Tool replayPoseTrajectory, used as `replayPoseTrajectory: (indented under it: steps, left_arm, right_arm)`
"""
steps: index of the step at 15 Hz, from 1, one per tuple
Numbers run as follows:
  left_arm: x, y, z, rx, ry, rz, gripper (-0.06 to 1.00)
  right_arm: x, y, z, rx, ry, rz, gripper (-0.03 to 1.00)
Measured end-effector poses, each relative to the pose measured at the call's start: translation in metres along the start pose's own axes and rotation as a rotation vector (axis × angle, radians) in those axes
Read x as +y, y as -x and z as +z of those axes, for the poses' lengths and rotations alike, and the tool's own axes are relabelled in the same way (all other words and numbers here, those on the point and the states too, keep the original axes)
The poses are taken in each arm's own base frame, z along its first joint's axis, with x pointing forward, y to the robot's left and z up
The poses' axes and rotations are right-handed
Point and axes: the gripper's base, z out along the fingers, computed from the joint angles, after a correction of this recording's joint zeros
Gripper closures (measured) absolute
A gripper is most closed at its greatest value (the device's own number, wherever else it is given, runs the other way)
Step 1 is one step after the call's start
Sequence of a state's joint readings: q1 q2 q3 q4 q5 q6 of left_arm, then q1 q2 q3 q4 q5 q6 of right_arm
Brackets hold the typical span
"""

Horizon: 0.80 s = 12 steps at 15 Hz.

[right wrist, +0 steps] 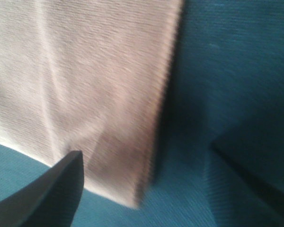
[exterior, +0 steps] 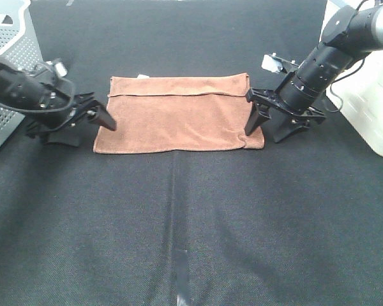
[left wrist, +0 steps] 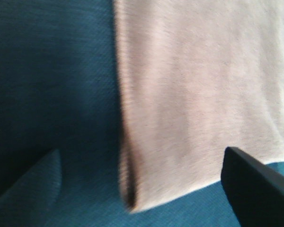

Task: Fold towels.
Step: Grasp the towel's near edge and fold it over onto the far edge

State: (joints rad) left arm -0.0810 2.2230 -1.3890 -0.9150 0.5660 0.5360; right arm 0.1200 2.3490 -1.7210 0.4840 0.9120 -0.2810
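The reddish-brown towel [exterior: 179, 115] lies flat on the black table, folded over once, with a seam line near its far edge and a small white tag [exterior: 141, 76] on that edge. My left gripper [exterior: 83, 129] is open and low at the towel's left short edge, near its front corner; one finger [exterior: 105, 118] is over the cloth. The left wrist view shows that edge [left wrist: 199, 94] between the fingers [left wrist: 255, 189]. My right gripper [exterior: 265, 136] is open and straddles the right short edge near the front corner. The right wrist view shows the towel [right wrist: 85, 71] and a finger [right wrist: 47, 194].
A white perforated basket [exterior: 13, 57] stands at the far left. A white container [exterior: 370, 102] stands at the far right, behind the right arm. A strip of tape [exterior: 180, 268] runs down the black cloth [exterior: 179, 217] toward the front edge.
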Motion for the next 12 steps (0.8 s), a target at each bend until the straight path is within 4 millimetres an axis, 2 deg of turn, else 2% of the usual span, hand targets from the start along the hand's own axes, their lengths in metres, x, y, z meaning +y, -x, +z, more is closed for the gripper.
replayPoseTrajectory:
  steps: [1, 2, 4, 6, 7, 8, 10, 12]
  left_arm:
    - [-0.008, 0.0, 0.008, 0.003, -0.008, 0.013, 0.1]
    - [-0.012, 0.001, 0.013, 0.002, -0.012, 0.006, 0.17]
    - [-0.015, 0.0, 0.019, 0.004, -0.014, -0.011, 0.36]
    - [-0.014, -0.003, 0.024, 0.017, -0.011, -0.014, 0.72]
    - [-0.013, -0.004, 0.025, 0.025, -0.002, -0.003, 0.87]
    - [-0.013, -0.005, 0.025, 0.033, 0.002, 0.007, 0.93]
    - [-0.014, -0.006, 0.022, 0.05, 0.003, 0.026, 0.93]
    - [-0.01, -0.003, 0.009, 0.073, 0.003, 0.051, 0.93]
  right_arm:
    - [0.001, 0.001, 0.003, -0.005, 0.025, 0.0, 0.29]
    - [0.003, 0.003, 0.006, -0.024, 0.065, 0.007, 0.33]
    - [0.004, 0.005, 0.012, -0.039, 0.103, 0.033, 0.48]
    - [0.003, 0.005, 0.014, -0.043, 0.108, 0.042, 0.74]
    - [0.003, 0.005, 0.014, -0.043, 0.108, 0.048, 0.87]
    - [0.003, 0.005, 0.014, -0.043, 0.108, 0.053, 0.97]
    - [0.003, 0.005, 0.014, -0.039, 0.109, 0.063, 0.97]
    - [0.003, 0.003, 0.011, -0.022, 0.092, 0.081, 0.97]
